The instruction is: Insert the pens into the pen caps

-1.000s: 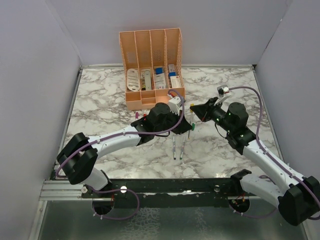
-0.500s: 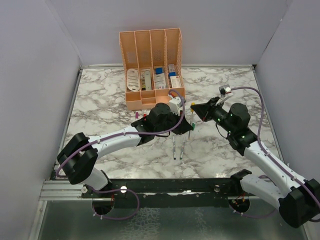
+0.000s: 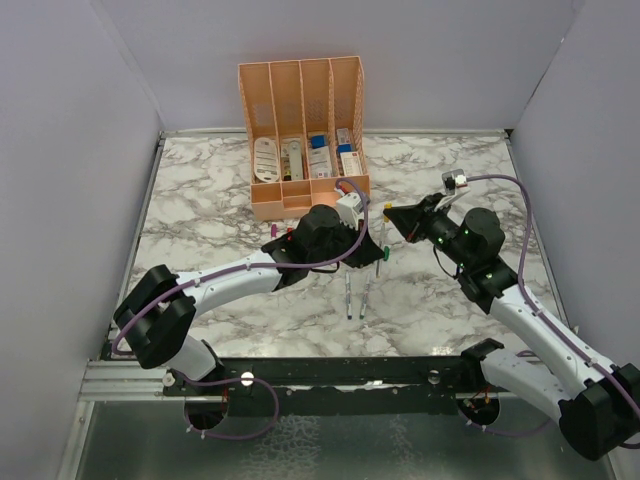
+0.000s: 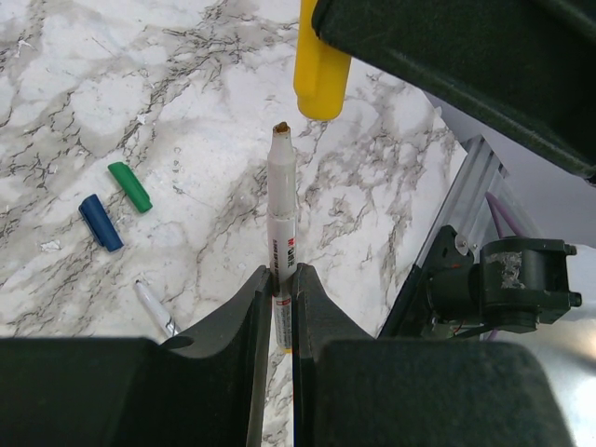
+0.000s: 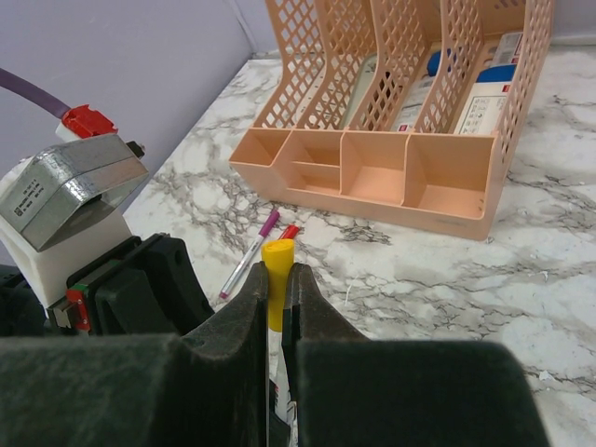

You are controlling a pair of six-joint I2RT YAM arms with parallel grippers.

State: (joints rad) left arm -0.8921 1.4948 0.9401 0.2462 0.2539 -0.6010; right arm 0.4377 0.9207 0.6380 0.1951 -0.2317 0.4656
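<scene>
Pen (image 4: pixel 281 209) tip close to yellow cap (image 4: pixel 320 65) rim

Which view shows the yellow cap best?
Left wrist: the yellow cap hangs large and sharp just above the tip of the pen, not yet on it. Right wrist shows only its upper part, pinched in the right gripper. Top external shows just a yellow speck.
</scene>
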